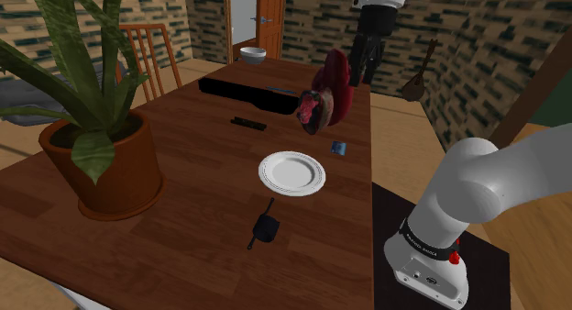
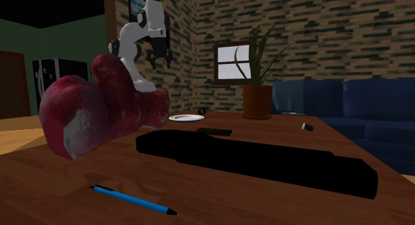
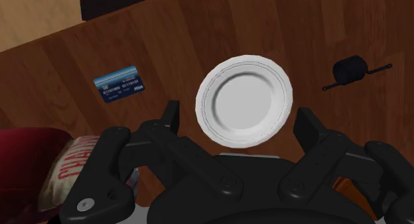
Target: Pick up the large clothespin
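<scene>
**Item:** large clothespin (image 1: 266,227), dark brown, long and narrow. It lies flat on the brown wooden table (image 1: 183,235), just in front of the long black box in the shoulder view.

**Around it:**
- White plate (image 1: 291,172), nearer the camera, to its right and not touching.
- Blue card (image 1: 339,148), farther right.
- Potted plant (image 1: 101,161), well to the left.
- Dark red lump (image 1: 325,97) and long black box (image 1: 247,93), at the far side.

**Gripper** (image 1: 360,79): high over the far right, with fingers spread wide and holding nothing.

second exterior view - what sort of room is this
Most likely a living or dining room in a house: a blue sofa stands beyond the long wooden table, a window is set in the brick wall, and a potted plant stands on the table.
</scene>
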Robot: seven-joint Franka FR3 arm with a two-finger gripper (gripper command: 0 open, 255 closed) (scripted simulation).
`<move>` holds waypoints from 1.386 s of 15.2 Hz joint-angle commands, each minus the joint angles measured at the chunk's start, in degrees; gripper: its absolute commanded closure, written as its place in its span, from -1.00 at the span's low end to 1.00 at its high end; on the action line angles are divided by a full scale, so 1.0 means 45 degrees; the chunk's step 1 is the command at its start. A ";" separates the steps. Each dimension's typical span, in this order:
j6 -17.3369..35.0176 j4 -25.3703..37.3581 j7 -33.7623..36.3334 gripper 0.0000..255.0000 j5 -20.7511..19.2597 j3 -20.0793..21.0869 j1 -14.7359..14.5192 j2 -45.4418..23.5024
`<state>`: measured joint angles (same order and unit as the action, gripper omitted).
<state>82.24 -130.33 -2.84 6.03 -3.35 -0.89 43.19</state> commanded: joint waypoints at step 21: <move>0.5870 0.2862 -0.3512 -1.00 -0.0195 -0.0771 -0.0614 -0.8528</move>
<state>107.72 -118.79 -17.98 5.01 -6.82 -3.52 6.98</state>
